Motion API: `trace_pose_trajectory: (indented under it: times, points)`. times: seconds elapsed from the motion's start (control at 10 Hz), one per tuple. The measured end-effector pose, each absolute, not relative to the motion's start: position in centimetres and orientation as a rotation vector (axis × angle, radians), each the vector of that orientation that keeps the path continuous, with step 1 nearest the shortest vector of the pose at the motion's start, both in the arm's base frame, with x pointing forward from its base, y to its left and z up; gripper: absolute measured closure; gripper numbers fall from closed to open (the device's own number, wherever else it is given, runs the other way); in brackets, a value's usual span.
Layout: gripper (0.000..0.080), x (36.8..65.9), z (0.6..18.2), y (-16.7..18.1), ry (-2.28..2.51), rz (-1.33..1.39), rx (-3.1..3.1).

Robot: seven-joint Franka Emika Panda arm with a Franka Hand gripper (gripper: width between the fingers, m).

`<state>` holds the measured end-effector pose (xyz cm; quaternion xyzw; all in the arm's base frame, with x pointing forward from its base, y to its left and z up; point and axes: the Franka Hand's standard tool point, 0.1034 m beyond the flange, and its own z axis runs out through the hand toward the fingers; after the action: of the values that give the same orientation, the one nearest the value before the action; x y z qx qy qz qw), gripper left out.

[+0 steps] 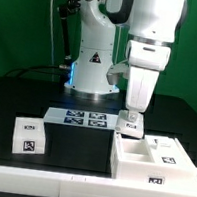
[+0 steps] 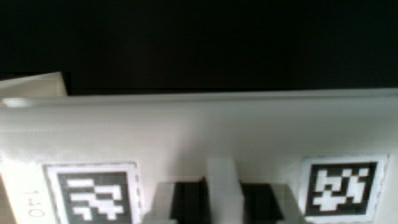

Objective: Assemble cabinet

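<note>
Closest to my wrist camera, a white plastic cabinet door [image 2: 196, 130] is filling the picture. It is showing a smooth, blurred wall with a rounded upper edge, and two black-and-white square tags [image 2: 89, 195] are sitting on it with my dark finger pads between them, on either side of its thin upright handle. I am reading it as a stiff, fairly light panel with slick faces, so I am judging that pads would slip on a broad panel. The thin upright handle, pinched across its thickness, is looking like the better hold. Being broad, it could twist about a one-corner grip.

From the outside camera the cabinet is resting on the black desk [image 1: 80, 150], seemingly open side up, with a tag on its near face. My two-finger tool [image 1: 131, 119] is hanging right at the cabinet's far corner, the one on the exterior view's left. I cannot tell how wide the jaws are standing, nor whether they are holding anything. The thin flat white marker board [image 1: 79, 119] is lying just beyond that corner of the cabinet. A small white two-tag block [image 1: 26, 137] is sitting well apart from the cabinet, toward the exterior view's left.
</note>
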<state>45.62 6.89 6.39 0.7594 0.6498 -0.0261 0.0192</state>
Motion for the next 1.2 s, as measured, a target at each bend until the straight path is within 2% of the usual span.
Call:
trace_pose_trajectory:
  times: [1.2]
  points:
    - [0.0731, 45.88, 5.87, 7.10, 2.034, -0.075, 2.349]
